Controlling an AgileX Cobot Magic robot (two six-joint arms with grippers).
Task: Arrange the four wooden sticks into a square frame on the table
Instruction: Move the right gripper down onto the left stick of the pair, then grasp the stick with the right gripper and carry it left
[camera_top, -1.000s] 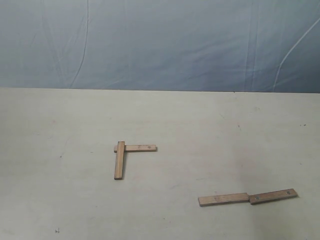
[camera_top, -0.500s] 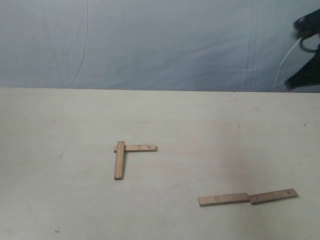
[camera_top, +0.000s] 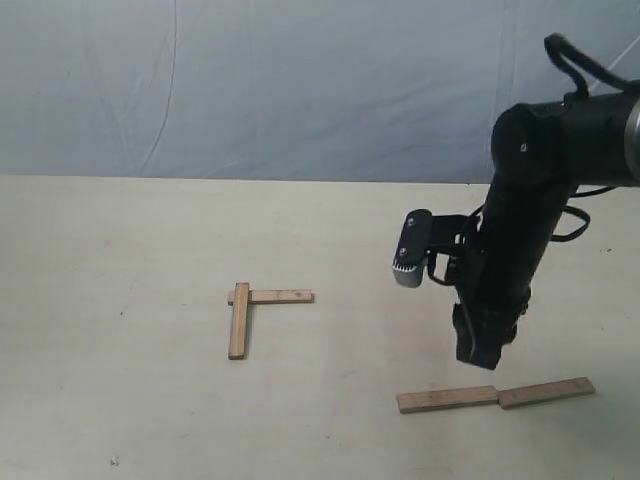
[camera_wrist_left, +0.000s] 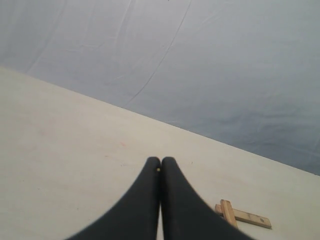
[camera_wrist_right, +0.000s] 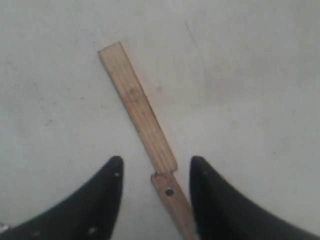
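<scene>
Four small, flat, light-brown wooden sticks lie on the pale cream desk (camera_top: 120, 230), and no square stands yet. Left of the middle, two make an L: the upright stick (camera_top: 238, 321) overlaps one end of the cross stick (camera_top: 280, 296). Near the front right, the other two run end to end in an almost straight line, the left-hand stick (camera_top: 447, 399) meeting the right-hand stick (camera_top: 546, 392). Whether their ends butt or overlap I cannot tell.

The black right claw (camera_top: 479, 350) hangs just above that join, partly open and holding nothing. Its wrist view shows the two fingers on either side of the place where the sticks meet. The black left claw (camera_wrist_left: 160, 162) is pressed together with nothing between its tips, well apart from the L.

The sticks look light, stiff and very thin, so they will likely skate on the smooth desk at a slight nudge. Pinching one across its narrow width, near mid-length and away from the join, seems the best hold. That should keep it level and leave its neighbour alone.

No brand, label or writing is readable; the only marks are tiny dark dots near the stick ends.
</scene>
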